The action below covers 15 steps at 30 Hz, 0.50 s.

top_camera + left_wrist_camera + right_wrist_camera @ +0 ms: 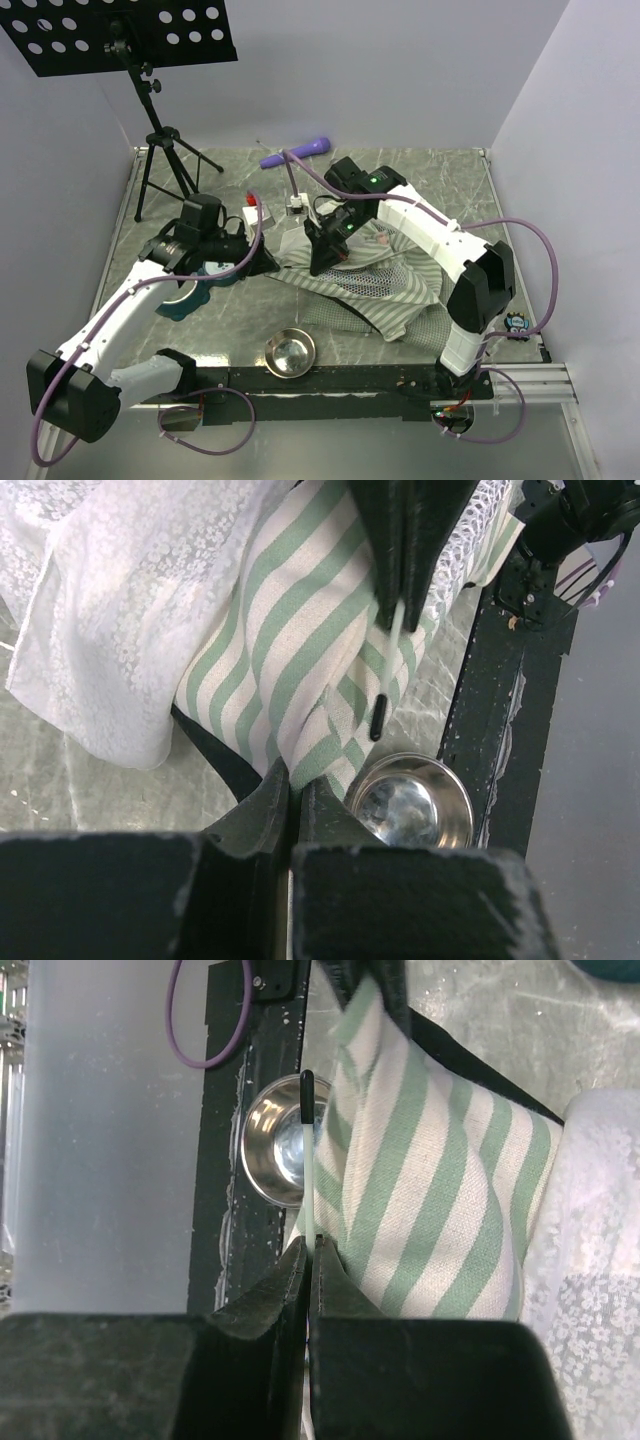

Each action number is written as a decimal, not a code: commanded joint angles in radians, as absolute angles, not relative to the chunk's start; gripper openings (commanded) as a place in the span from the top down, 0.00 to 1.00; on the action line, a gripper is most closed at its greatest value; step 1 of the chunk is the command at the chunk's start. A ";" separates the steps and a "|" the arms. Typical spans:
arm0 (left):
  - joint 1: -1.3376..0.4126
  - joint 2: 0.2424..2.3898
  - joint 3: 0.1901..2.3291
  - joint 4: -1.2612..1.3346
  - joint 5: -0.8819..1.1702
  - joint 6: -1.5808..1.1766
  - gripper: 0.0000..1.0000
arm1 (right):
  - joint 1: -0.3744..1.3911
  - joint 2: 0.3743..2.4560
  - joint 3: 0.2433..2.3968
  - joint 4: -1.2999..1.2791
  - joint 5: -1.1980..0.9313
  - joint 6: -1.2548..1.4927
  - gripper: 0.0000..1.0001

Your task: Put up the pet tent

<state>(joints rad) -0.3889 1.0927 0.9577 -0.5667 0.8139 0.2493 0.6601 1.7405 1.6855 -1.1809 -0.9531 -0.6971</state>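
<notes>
Two end effectors, both pressed together on the tent.

Holder (188,296), teal, left-centre of the top view, sits under the left arm, apart from the cloth.

Left end effector (292,778), bottom centre of the left wrist view, pinches a corner of the striped cloth (300,630).

Tent (375,285) is collapsed on the bench (420,170), centre to centre-right of the top view, slumped in folds. Mesh (120,610) spills over the upper left of the left wrist view. Dark lining (215,755) pokes out under the stripes.

Bowl (290,352), lower centre of the top view, is near the tent's hem. Can't tell if they touch.

Right end effector (309,1252), bottom centre of the right wrist view, pinches a thin white pole (308,1160) with a black tip. Striped cloth lies against the fingers on the right side.

Handling, as a judgement:
- The tent looks light and very floppy, with no shape of its own, so it will sag and drag from any grip point.
- The pole looks bendy and springy. It is thin and smooth, so it could twist or slide in a pinch.
- The mesh looks snag-prone and easy to tear.

Where to hold, also a judgement:
- Best holds are striped corners or seams where the cloth is doubled.
- Take the pole close to its tip end for control.
- Avoid the mesh.
- Keep the two grips apart so the cloth stays taut.
</notes>
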 commanded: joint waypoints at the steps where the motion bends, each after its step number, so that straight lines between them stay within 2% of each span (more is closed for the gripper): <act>1: -0.397 1.066 0.982 -0.571 0.784 0.271 0.99 | 0.666 1.752 1.727 -1.207 -0.930 -0.604 1.00; 15: -0.423 1.069 0.974 -0.572 0.756 0.291 0.99 | 0.666 1.776 1.761 -1.183 -0.936 -0.555 1.00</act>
